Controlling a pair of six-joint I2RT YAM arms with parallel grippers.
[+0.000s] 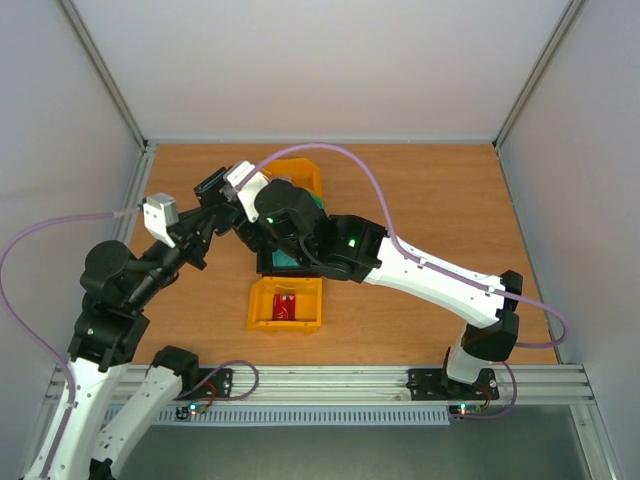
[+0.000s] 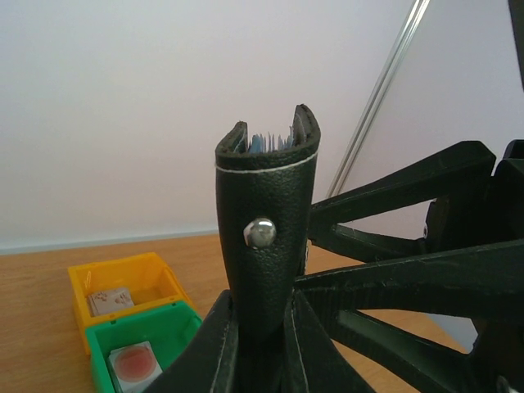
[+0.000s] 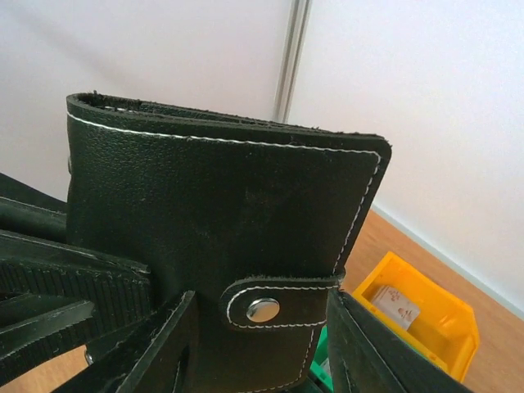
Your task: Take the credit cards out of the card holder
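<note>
You're seeing the near yellow bin (image 1: 258, 310) sitting closest to the arm bases, with a red card (image 1: 288, 305) lying flat in it. Past that, both arms are meeting at the card holder (image 3: 221, 205), which is standing upright, raised off the table (image 1: 430, 200), with its snap strap (image 3: 262, 309) lying across the cover. Your left gripper (image 2: 262, 332) is clamping the holder's lower end between nearly closed fingers. Your right gripper (image 3: 262, 323) is sitting at the holder's face, fingers part-way apart either side of the strap; can't tell if they're pressing on it. The credit cards (image 2: 266, 143) are showing as pale blue edges between the two covers at the holder's top, so they're sitting inside it. Farther back, a green bin (image 2: 164, 327) is holding a flat pale piece with a red disc (image 2: 135, 364). The far yellow bin (image 2: 151, 274) is sitting right behind it, holding another pale piece (image 2: 109, 301).
</note>
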